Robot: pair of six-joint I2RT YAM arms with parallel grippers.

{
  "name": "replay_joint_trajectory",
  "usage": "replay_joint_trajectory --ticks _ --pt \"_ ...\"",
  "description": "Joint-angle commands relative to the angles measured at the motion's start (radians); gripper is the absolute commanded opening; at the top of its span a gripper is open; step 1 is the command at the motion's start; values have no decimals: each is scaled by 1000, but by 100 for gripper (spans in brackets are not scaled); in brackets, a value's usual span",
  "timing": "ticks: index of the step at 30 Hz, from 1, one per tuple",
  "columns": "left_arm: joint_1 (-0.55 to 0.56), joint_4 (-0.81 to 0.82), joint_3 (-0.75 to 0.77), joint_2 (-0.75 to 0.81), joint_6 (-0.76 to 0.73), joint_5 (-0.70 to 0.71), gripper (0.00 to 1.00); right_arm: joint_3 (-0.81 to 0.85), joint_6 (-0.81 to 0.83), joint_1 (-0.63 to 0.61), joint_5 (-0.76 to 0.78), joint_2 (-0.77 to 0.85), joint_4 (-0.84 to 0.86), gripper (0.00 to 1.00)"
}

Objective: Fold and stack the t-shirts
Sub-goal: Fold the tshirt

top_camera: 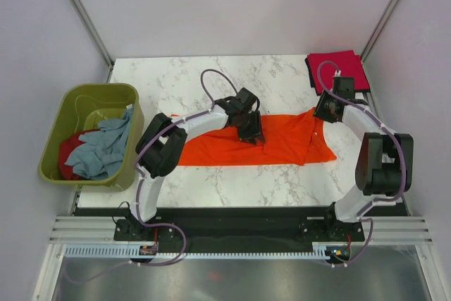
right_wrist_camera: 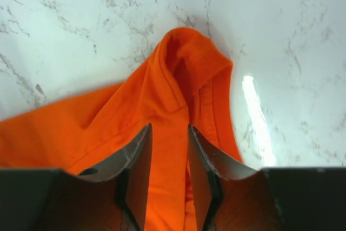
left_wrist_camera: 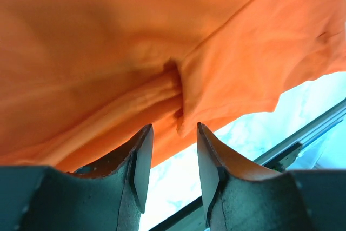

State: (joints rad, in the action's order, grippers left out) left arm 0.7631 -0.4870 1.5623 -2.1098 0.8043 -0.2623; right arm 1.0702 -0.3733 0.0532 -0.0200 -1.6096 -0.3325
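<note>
Left wrist shows left pincer (left_wrist_camera: 174,128) open, right pincer (right_wrist_camera: 168,128) likewise; bunched shirt (left_wrist_camera: 108,41) just ahead could snag and unfold.

Spread t-shirt (top_camera: 282,144) on table (top_camera: 176,79) centre, folded t-shirt (top_camera: 340,65) far right, tub (top_camera: 51,147) left

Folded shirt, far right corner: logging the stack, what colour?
The folded shirt is crimson red; top external view shows it best.
</note>
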Motion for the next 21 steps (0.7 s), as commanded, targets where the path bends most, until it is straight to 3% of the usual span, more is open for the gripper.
replay_joint_trajectory --ticks 1,10,21 --pt "-65 -25 79 68 -93 17 45 85 99 37 -139 -87 56 41" --pt "-199 -25 180 -62 -172 -2 42 224 139 94 -254 -276 73 36" --pt "-249 -28 211 -170 -191 14 41 180 103 143 -331 -322 176 32"
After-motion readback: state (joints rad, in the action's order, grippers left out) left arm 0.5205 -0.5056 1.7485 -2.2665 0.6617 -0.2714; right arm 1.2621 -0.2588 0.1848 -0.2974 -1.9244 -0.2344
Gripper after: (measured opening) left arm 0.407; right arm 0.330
